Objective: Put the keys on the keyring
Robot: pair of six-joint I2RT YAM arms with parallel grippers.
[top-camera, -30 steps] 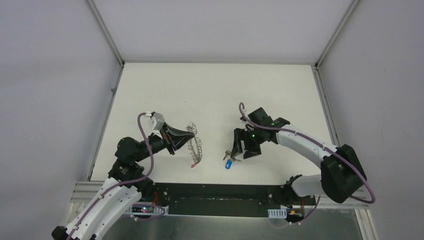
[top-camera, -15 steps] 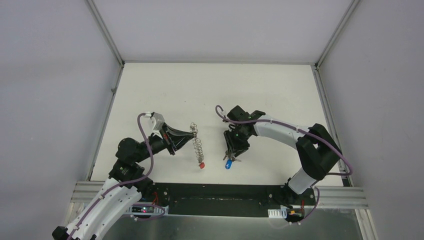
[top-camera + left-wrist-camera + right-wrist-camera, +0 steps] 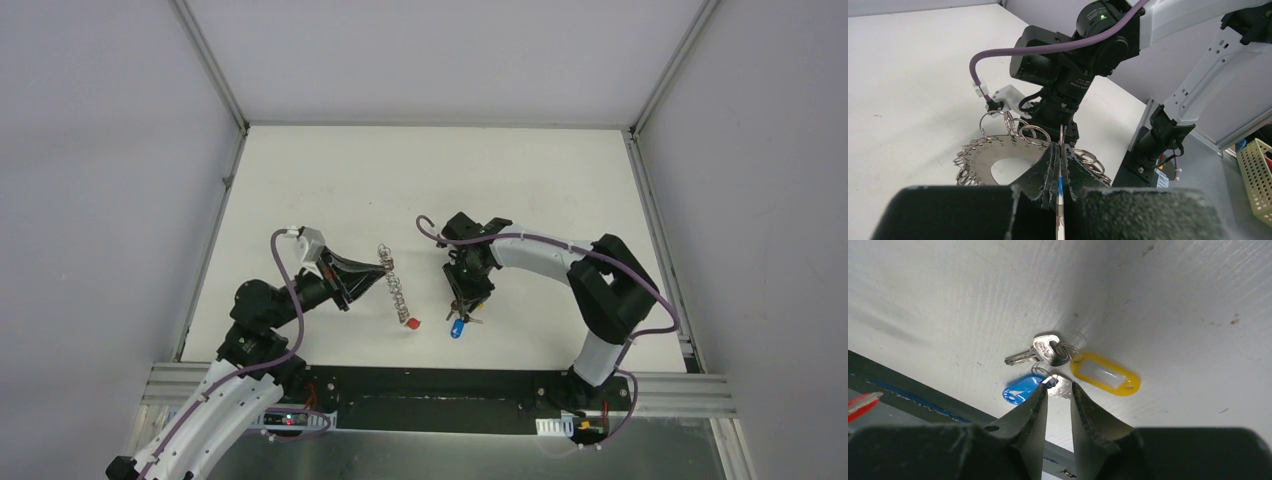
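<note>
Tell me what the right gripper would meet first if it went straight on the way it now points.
The blue-tagged key: its head lies right between the right gripper's fingertips, on the table. Whether they already touch it is unclear.

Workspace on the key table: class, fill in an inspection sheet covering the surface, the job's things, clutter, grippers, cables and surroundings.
Surface: white table, a few small marks.
Job's things: yellow-tagged key and blue-tagged key lie side by side on the table near its front edge; keyring, a metal plate carrying many split rings.
Clutter: red tag at the keyring's lower end.
Grippers: left gripper shut on the keyring's edge; right gripper straddles the blue-tagged key's head, firm grip unclear.
Cables: purple cable looped along each arm, clear of the keys.
Surroundings: grey walls; a basket beyond the table.
</note>
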